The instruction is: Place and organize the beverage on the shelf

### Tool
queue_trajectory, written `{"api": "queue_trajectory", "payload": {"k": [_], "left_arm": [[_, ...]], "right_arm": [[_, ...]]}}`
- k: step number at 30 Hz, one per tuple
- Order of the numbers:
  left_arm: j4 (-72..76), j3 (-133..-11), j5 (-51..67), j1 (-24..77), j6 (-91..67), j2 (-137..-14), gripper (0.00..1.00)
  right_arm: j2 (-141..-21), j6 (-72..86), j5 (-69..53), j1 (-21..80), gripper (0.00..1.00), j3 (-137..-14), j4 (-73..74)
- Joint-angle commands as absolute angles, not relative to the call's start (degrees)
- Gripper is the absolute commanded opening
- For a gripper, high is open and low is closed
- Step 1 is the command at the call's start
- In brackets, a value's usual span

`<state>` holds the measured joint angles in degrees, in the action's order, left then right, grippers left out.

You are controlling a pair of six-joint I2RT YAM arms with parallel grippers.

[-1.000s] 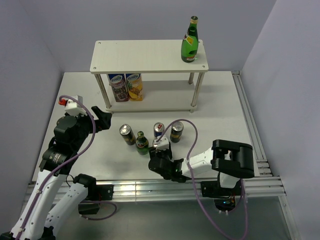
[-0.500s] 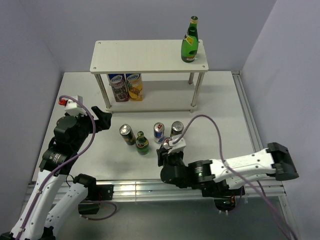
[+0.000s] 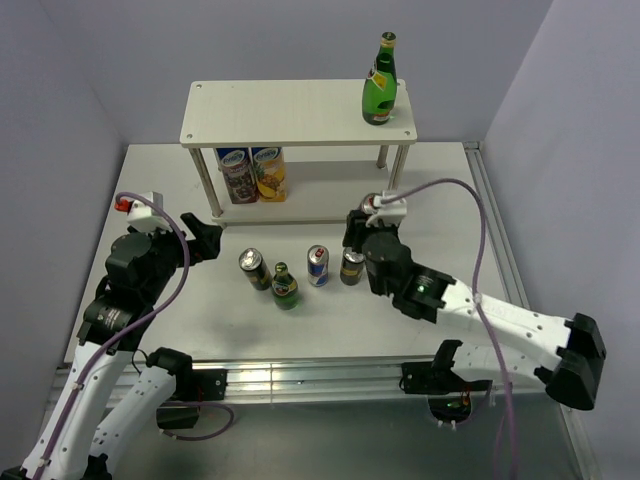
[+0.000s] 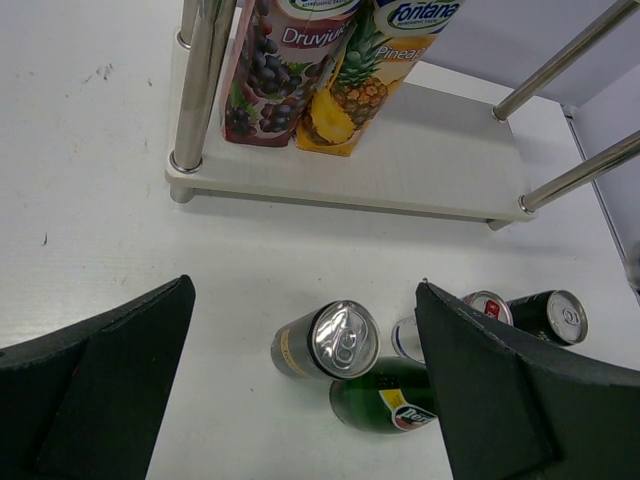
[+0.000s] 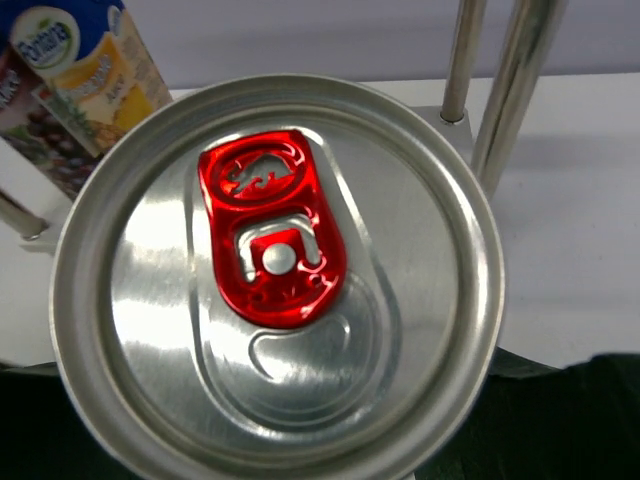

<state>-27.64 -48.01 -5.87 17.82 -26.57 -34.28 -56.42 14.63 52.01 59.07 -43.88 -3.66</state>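
**Barely begun: one shelved, one gripped, four waiting**

Shelved so far: one green glass bottle with a gold-foil neck (image 3: 378, 85), upright at the right end of the top board of the pale wood-look two-tier shelf (image 3: 280, 112). Gripped by the right gripper (image 3: 362, 222), jaws closed round it: a silver-lidded slim can with a red pull tab (image 5: 280, 270), carried near the shelf's right front leg; probably the second blue-and-silver one, with only the lid on show. Left on the white table (image 3: 200, 310): a dark can with a yellow-gold label (image 3: 254, 268), a second green bottle (image 3: 285, 287), a blue-and-silver slim can (image 3: 317, 265), another dark can (image 3: 352, 265). Left gripper (image 3: 205, 238) spread wide, holding nothing. Two tall juice cartons (image 3: 252, 172) on the lower board.

Hard to judge: the carried can's height above the table. Hidden behind its lid in the right wrist view: its body and label. Cropped in the left wrist view: carton tops, part of the second green bottle.
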Motion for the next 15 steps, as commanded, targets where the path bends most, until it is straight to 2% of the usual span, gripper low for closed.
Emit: {"api": "queue_trajectory", "payload": {"k": [1, 7, 15], "left_arm": [[-25.75, -48.16, -5.71, 17.49, -25.40, -34.19, 0.99], [-25.66, -48.08, -5.45, 17.58, -25.40, -34.28, 0.99], [-25.58, -47.99, -5.10, 17.58, -25.31, -34.02, 0.99]], "right_arm": [[-62.65, 8.97, 40.88, 52.05, 0.00, -50.09, -12.65], [-72.84, 9.40, 35.34, 42.56, 0.00, -54.39, -16.96], [-83.21, 12.82, 32.79, 35.51, 0.00, -57.92, -22.05]]}}
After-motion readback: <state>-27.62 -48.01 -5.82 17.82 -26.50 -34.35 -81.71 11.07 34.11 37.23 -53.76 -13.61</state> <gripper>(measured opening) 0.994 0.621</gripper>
